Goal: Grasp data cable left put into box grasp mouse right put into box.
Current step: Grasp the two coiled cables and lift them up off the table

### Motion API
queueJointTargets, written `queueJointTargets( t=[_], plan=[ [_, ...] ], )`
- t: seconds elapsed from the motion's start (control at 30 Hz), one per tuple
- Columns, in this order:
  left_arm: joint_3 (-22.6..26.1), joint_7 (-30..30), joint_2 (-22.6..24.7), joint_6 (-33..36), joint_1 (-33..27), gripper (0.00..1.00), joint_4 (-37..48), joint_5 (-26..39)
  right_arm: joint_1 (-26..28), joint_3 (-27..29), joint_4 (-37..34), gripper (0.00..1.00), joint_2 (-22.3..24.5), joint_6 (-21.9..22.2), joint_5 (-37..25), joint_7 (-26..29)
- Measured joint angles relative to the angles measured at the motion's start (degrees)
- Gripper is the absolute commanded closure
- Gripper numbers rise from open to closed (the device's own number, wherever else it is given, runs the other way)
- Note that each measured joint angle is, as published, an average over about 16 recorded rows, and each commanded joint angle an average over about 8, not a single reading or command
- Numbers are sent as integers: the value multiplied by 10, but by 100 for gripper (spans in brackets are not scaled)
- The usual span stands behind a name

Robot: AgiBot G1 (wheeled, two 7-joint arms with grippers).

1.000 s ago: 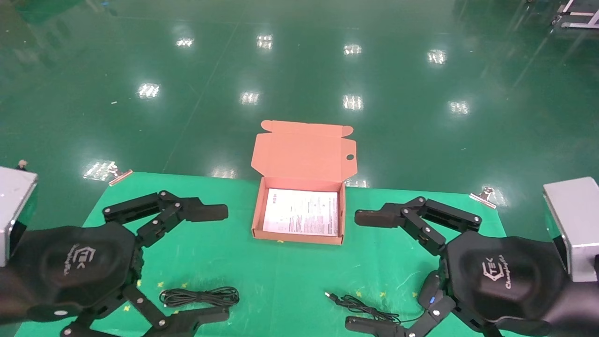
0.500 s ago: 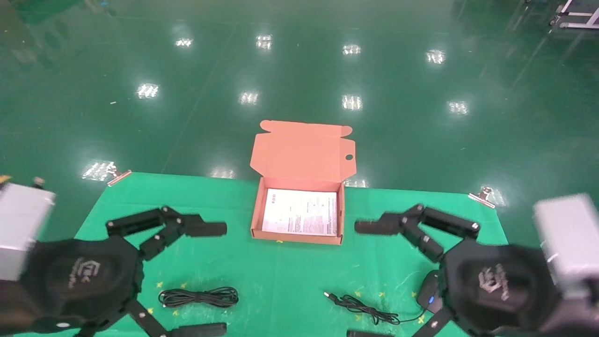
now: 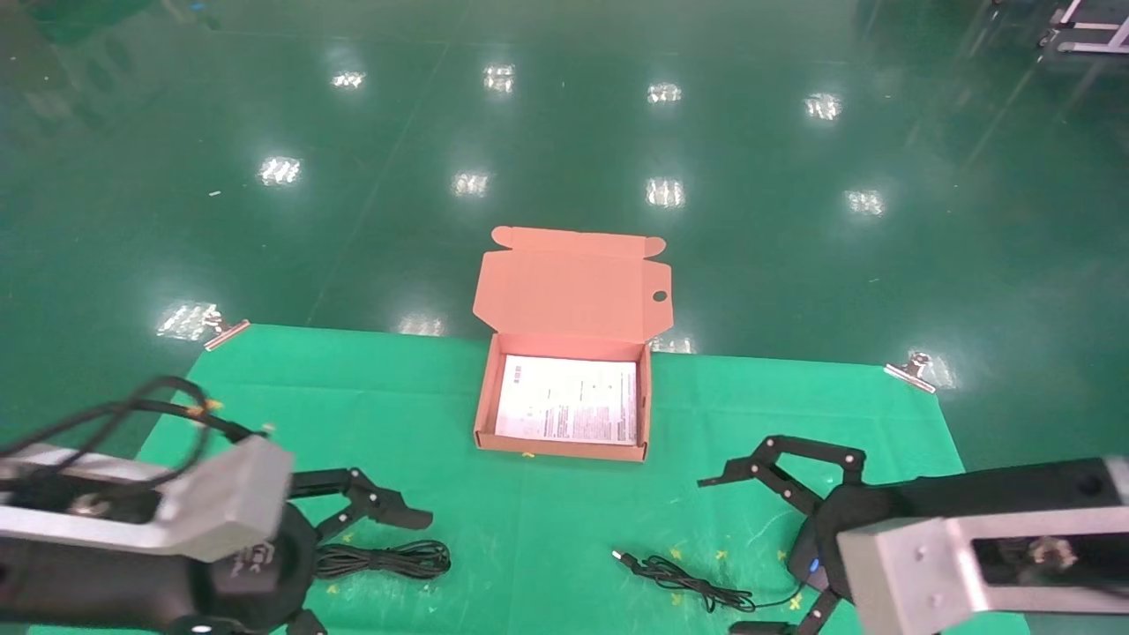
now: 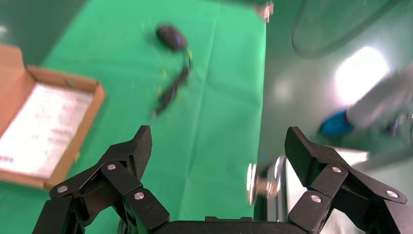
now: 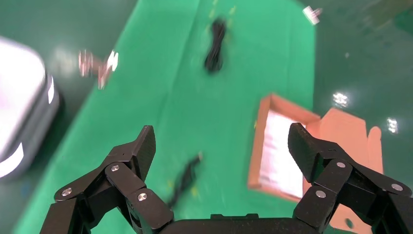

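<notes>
left gripper (image 3: 375, 564) wide open high above the cable (image 3: 384, 559) at 7 o'clock — light, floppy; likely best pinched mid-bundle.

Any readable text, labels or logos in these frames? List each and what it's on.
Nothing can be read.
White printed sheet on the floor of the box: lines of print, too small to read.
Left claw housing: a faint pale mark, not legible.
Data cable and mouse: no markings visible.
</notes>
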Motion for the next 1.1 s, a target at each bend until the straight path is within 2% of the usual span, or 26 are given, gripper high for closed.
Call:
queueJointTargets(
  t=[0.3,0.57,0.8,1.1],
  plan=[
    [115,-3,32,-6,-84,0,-10,141,23,-63,-1,0,-34,18,-109,-95],
    [177,-9,62,-41,-102,0,-9,245,-3,-97,-3,0,-56,61,-183,-128],
    [202,-22,89,-86,-88,0,6,317,-36,-120,-4,0,-76,125,-276,-101],
    [221,-23,133,-141,-68,0,66,374,-73,-142,-11,0,-109,193,-398,-7]
  ],
)
